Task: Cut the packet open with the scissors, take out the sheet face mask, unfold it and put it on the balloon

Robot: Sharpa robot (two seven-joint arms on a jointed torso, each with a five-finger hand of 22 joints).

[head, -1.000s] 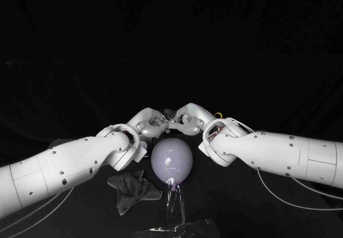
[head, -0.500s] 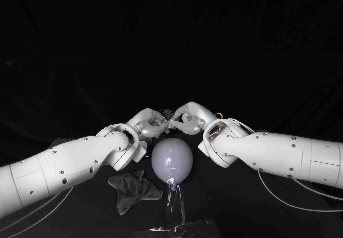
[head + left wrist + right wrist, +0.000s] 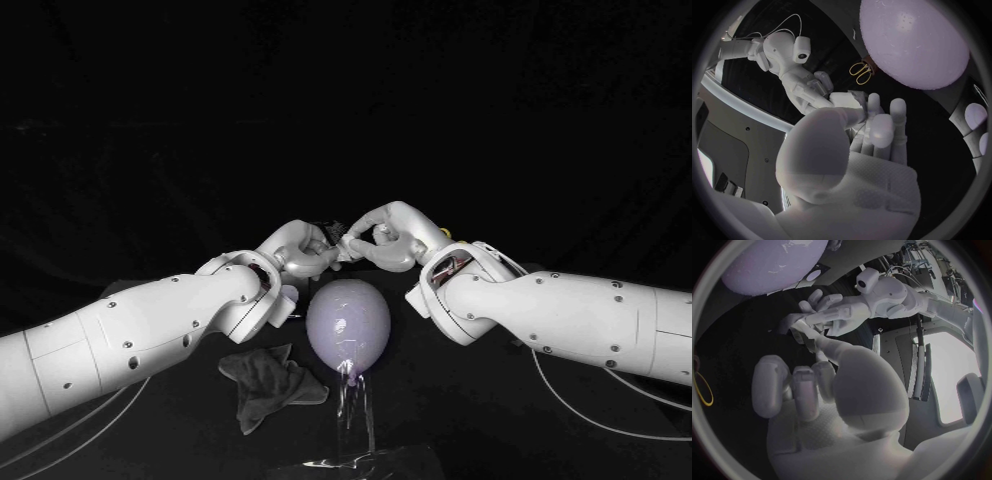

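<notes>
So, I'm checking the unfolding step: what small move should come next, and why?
Probably draw the left robot hand and right robot hand slowly apart: they meet beyond the bare balloon, pinching what looks like the packet, with a small pale piece that could be part of it or the mask.

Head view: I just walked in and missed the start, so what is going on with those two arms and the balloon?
The left hand and the right hand meet fingertip to fingertip on the far side of the balloon. They seem to pinch the packet between them, with a small pale piece there. It is too small to tell whether that piece is part of the packet or the mask. The scissors stand in a brown holder on the table, in neither hand. The balloon is bare, with no mask on it yet. A dark cloth lies beside it.
</notes>
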